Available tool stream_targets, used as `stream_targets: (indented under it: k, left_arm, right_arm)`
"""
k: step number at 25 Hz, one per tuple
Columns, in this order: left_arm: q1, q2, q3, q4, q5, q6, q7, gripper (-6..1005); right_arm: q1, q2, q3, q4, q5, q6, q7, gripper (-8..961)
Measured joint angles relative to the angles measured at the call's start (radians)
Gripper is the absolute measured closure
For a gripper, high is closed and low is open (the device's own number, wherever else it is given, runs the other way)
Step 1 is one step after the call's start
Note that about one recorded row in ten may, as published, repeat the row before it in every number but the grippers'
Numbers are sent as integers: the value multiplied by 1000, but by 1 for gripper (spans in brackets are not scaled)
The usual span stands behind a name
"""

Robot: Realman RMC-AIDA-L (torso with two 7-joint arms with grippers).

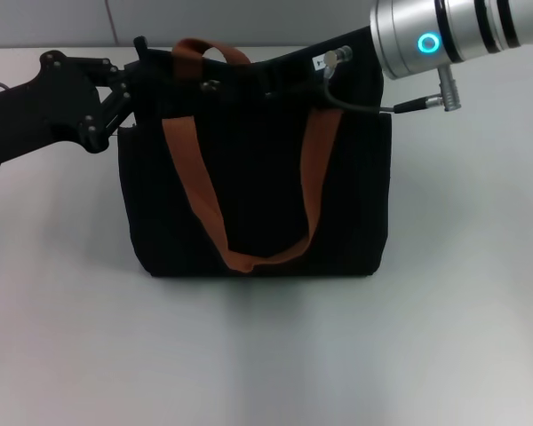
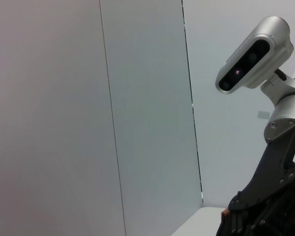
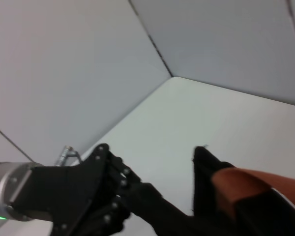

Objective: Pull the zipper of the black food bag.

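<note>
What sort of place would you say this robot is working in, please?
Probably a lab or test cell, not a home or shop: a plain white tabletop enclosed by bare grey wall panels, with just one black food bag staged on it between the left gripper and the right arm.

**White tabletop and grey panelled walls**

A plain white table (image 1: 266,355) fills the head view. Behind it runs a pale grey wall (image 1: 53,22) with a thin vertical seam. In the left wrist view the wall panels (image 2: 64,108) meet at dark joints, seemingly forming a corner.
</note>
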Motion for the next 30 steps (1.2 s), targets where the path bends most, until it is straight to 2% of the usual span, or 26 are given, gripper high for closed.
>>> stream_targets:
  k: [5, 16, 23, 26, 30]
  left_arm:
    - [0, 1, -6, 0, -2, -1, -1, 896]
    - [0, 4, -10, 0, -3, -2, 0, 888]
    - [1, 5, -10, 0, -4, -2, 1, 883]
    - [3, 6, -10, 0, -4, -2, 1, 880]
    - [4, 7, -10, 0, -4, -2, -1, 877]
  right_arm:
    - [-56, 3, -6, -94, -52, 18, 60, 942]
    - [-242, 6, -8, -326, -119, 20, 138, 948]
    - [-301, 7, 2, -371, -113, 16, 154, 949]
    - [-314, 7, 5, -368, -69, 13, 131, 949]
    - [-350, 3, 34, -352, 82, 0, 7, 950]
